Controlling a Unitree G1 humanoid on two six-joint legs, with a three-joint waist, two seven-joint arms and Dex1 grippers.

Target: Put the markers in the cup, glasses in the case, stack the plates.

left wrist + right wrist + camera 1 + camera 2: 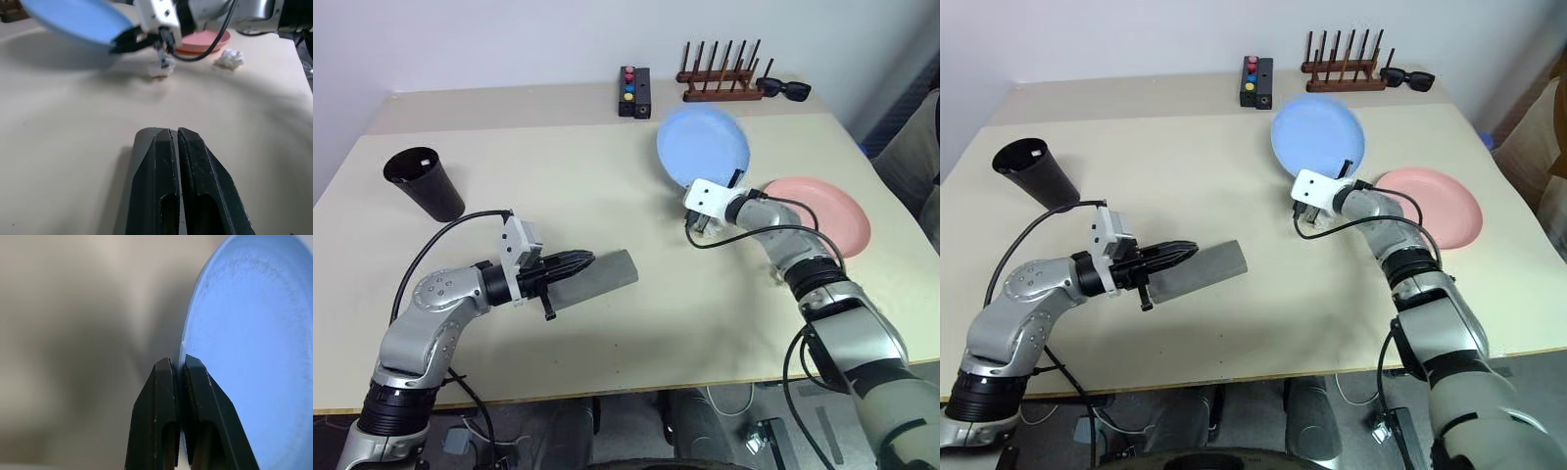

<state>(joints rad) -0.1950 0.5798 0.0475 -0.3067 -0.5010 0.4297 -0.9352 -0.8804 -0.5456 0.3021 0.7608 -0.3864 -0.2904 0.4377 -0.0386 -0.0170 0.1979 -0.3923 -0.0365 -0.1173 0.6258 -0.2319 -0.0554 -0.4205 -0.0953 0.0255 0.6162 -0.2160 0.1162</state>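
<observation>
Right gripper (pixel 179 363) fingers clamped on near rim of the blue plate (pixel 705 145), plate tilted up off the table (pixel 607 323). Pink plate (pixel 827 211) lies flat just right of it, so the stack move goes right; right arm nearer. Left gripper (pixel 579 262) fingers together, over the grey case (pixel 607 279). Cup (pixel 426 181) far left.

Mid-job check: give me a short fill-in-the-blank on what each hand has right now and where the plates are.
1. The right hand is shut on the rim of the ____ plate.
2. The left hand is empty, above the grey ____.
3. The pink plate lies flat on the ____.

Missing words: blue; case; table
</observation>
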